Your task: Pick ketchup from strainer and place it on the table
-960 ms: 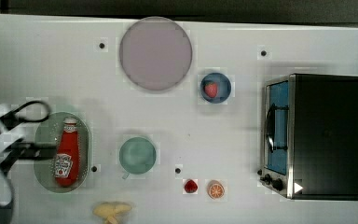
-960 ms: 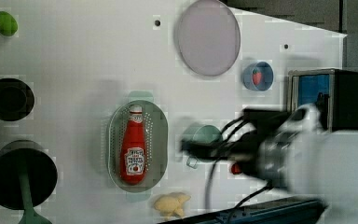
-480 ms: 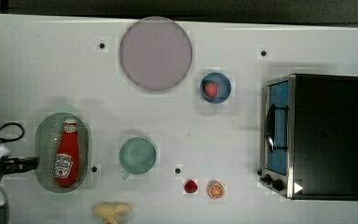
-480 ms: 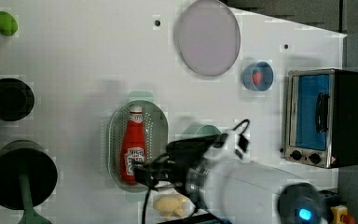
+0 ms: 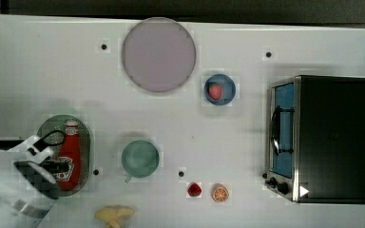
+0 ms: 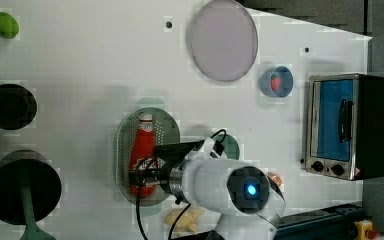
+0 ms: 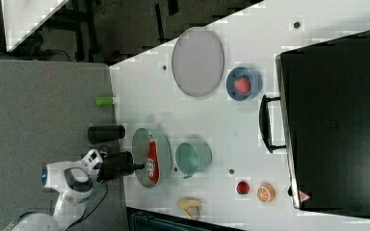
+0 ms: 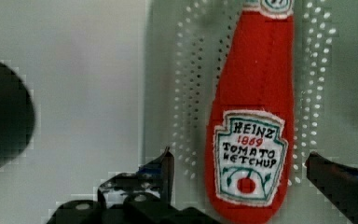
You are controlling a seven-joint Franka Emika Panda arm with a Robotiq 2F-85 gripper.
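A: Gripper [image 8: 240, 175] spread wide, holding nothing — fingers straddle the label end of the ketchup [image 5: 69, 154].

B: Bottle location?

A: Lying flat in the strainer [image 5: 86, 137], near the table [image 5: 247, 137] edge at the top view's left.

B: Risks?

A: Both fingers are still well above the strainer's perforated floor — descending could snag it or drag the strainer. The soft-looking bottle may also slip if pinched off-centre.

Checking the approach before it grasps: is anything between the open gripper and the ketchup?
Nothing visible. The gripper is open, a finger on each side of the ketchup, which lies alone in the strainer.
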